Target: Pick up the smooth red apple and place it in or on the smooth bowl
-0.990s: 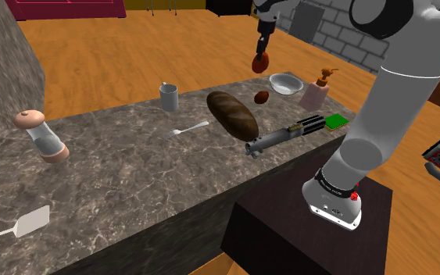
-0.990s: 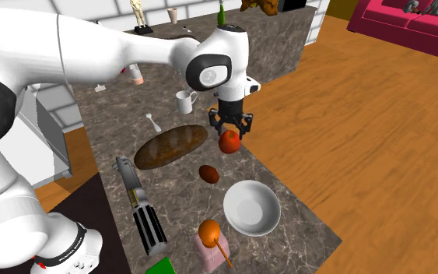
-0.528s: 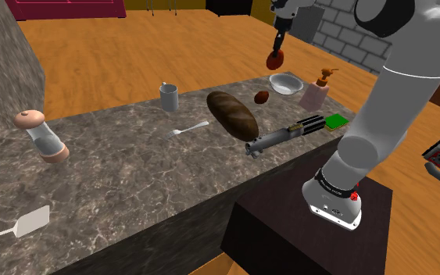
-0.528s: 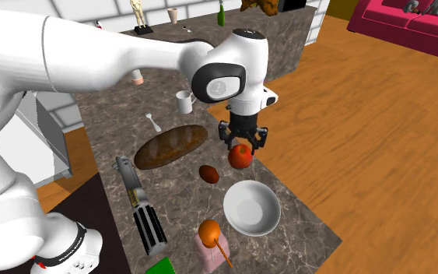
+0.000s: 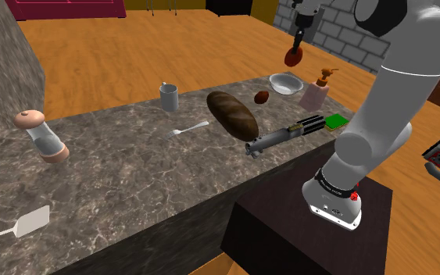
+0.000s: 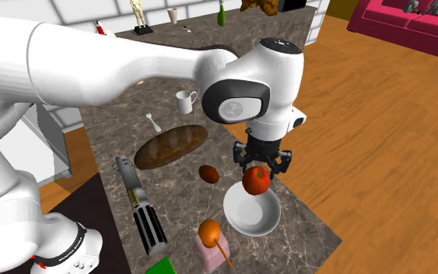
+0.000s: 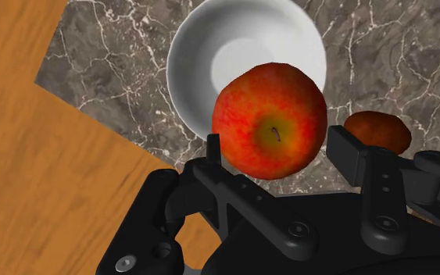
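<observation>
The red apple (image 7: pixel 270 119) sits clasped between my black fingers, so my gripper (image 7: pixel 273 148) is shut on it. It hangs in the air just above the near rim of the white bowl (image 7: pixel 198 58). In the second exterior view the apple (image 6: pixel 256 180) hovers over the upper edge of the bowl (image 6: pixel 251 214), held by the gripper (image 6: pixel 261 166). From the shoulder view the apple (image 5: pixel 293 56) floats above the bowl (image 5: pixel 285 83) at the counter's far end.
A small brown fruit (image 6: pixel 208 173) lies beside the bowl, with a brown loaf (image 6: pixel 170 146), a dark handle-like tool (image 6: pixel 139 206), a pink soap dispenser (image 6: pixel 211 245), a white mug (image 6: pixel 185 101) and a fork (image 6: pixel 154 121) on the marble counter (image 6: pixel 303 222). The counter edge lies close to the bowl, wooden floor beyond.
The arm has carried the apple along the counter from beside the loaf to above the bowl. The grip on the apple has stayed the same.
</observation>
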